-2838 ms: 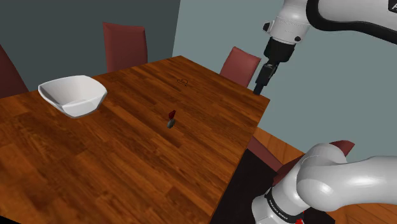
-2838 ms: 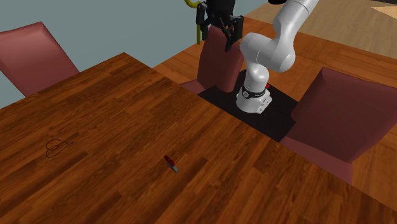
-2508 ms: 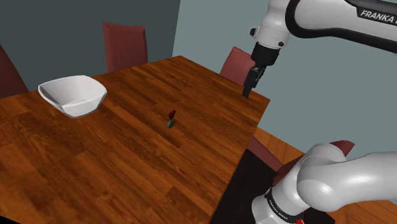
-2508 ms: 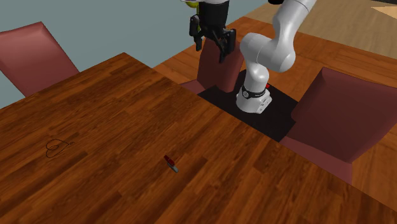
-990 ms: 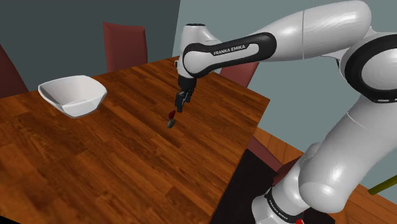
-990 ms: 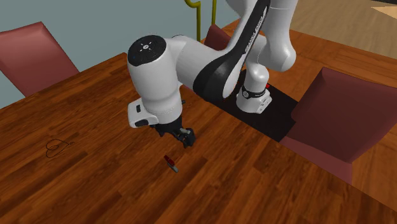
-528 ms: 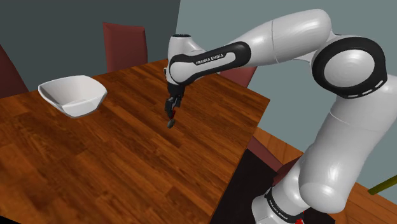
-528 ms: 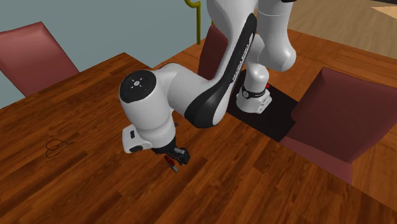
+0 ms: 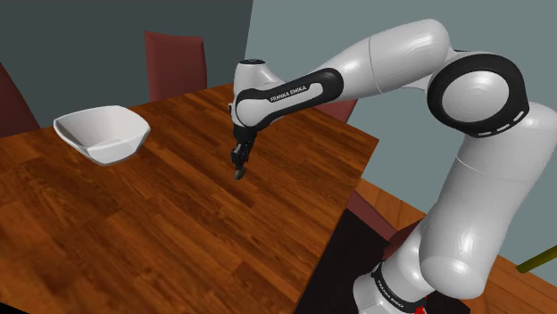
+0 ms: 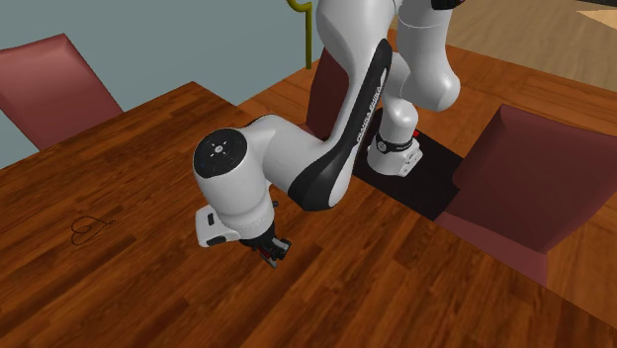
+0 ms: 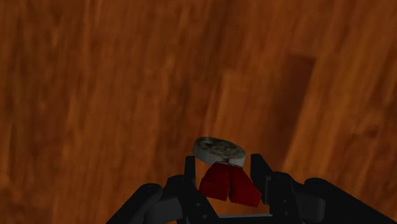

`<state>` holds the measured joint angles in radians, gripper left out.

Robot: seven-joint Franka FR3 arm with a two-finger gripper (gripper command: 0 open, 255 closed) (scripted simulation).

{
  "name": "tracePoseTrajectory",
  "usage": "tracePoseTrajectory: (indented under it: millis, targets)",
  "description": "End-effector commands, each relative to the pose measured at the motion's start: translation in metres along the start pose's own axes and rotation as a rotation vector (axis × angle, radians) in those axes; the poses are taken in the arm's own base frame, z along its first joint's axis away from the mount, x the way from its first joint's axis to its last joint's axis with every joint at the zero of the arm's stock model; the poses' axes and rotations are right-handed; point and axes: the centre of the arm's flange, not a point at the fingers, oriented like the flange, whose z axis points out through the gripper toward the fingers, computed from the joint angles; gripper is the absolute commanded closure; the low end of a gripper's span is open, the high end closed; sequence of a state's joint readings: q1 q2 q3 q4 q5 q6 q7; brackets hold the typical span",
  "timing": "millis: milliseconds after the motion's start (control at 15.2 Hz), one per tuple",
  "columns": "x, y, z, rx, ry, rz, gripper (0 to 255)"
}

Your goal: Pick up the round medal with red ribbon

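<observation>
The medal [image 11: 219,150] is a small grey-white disc with a short red ribbon [image 11: 229,184], lying on the brown wooden table [image 9: 134,223]. My black gripper [image 11: 223,163] is down at the tabletop with one finger on each side of the ribbon, shut on it, and the disc pokes out just past the fingertips. In the shoulder view the gripper [image 9: 238,165] points straight down near the table's middle, with a bit of the medal [image 9: 238,174] under its tip. In the second exterior view the gripper [image 10: 271,254] is mostly hidden under the white wrist.
A white bowl [image 9: 101,132] stands on the table toward the shoulder view's left. A small dark wire loop [image 10: 91,227] lies on the wood away from the gripper. Dark red chairs [image 9: 175,62] [image 10: 539,178] surround the table. The arm's stand [image 10: 396,158] sits at the table's edge.
The arm has swung in from beyond the table's edge and lowered onto the medal. In the last half second the fingers closed on the ribbon.
</observation>
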<state>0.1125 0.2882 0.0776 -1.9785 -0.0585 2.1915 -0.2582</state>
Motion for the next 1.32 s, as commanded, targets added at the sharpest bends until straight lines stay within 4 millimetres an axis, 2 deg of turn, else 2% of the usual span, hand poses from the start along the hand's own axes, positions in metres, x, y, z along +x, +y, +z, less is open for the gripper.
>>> tracePoseTrajectory:
  millis: [0,462,1254]
  targets:
    - [0.0,0.0,0.0,0.0,0.0,0.0,255]
    - [0.0,0.0,0.0,0.0,0.0,0.0,255]
    - [-0.005,0.0,-0.063,0.0,0.0,0.0,255]
